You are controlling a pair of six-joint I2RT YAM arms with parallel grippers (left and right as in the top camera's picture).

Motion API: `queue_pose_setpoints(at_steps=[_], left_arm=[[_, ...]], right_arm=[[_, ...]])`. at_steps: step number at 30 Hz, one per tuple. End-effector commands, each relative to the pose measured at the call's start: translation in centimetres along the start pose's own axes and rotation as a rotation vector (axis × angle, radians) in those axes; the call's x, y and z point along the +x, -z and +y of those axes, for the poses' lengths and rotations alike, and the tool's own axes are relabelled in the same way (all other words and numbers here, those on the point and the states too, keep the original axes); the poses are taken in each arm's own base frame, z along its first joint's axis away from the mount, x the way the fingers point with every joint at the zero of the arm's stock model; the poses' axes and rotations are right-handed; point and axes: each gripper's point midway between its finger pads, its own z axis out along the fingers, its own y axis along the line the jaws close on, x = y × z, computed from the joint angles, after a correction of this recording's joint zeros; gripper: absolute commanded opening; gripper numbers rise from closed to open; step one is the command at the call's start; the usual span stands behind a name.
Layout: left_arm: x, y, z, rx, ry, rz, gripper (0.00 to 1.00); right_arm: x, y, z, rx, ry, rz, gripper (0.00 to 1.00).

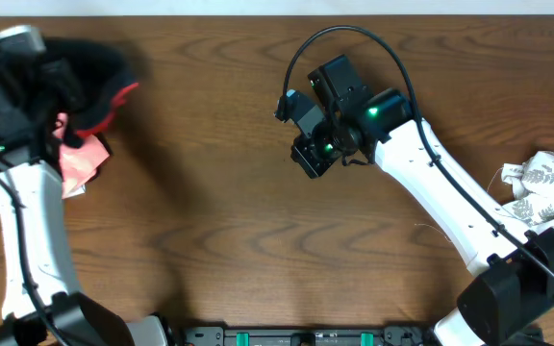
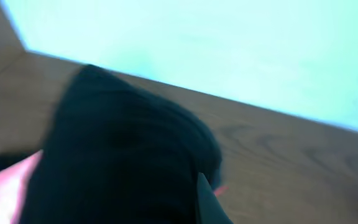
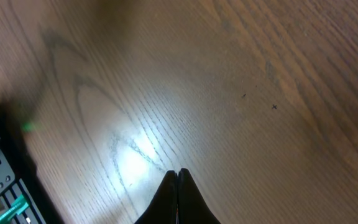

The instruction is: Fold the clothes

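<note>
Black fabric fills much of the left wrist view, where the black leggings (image 2: 123, 155) are bunched directly in front of the camera. The left fingers (image 2: 209, 202) are seen there only as one dark tip at the lower edge, pressed against the cloth. They are clenched, and the leggings are grasped in them. A blurred patch of pink is visible at the lower left corner of that view.

From overhead, the leggings (image 1: 85, 67) are found at the far left corner of the wooden counter (image 1: 219, 221), heaped around the end of the left arm so that the fingers themselves are hidden. A coral-red edge (image 1: 118, 104) is shown along the bundle's right side. The bundle is lifted clear of the counter. Just beneath it, beside the white left arm, the coral-pink cloth (image 1: 80, 159) is laid crumpled on the wood.

The white leaf-print cloth (image 1: 551, 187) is left at the right edge of the counter, next to the base of the right arm and well apart from the leggings.

The right fingers (image 1: 308, 161) are held over bare wood near the middle of the counter. In the right wrist view they (image 3: 178, 193) are pressed tip to tip with nothing between them, and only wood grain is seen below.
</note>
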Motion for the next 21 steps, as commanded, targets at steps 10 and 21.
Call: queue_pose_setpoints(at_steps=[10, 21], left_arm=[[0.18, -0.81, 1.35, -0.139, -0.169, 0.034, 0.06], [0.16, -0.89, 0.71, -0.106, -0.13, 0.028, 0.06]], right_arm=[[0.92, -0.45, 0.09, -0.008, -0.006, 0.041, 0.01], [0.91, -0.45, 0.07, -0.007, -0.006, 0.04, 0.01]])
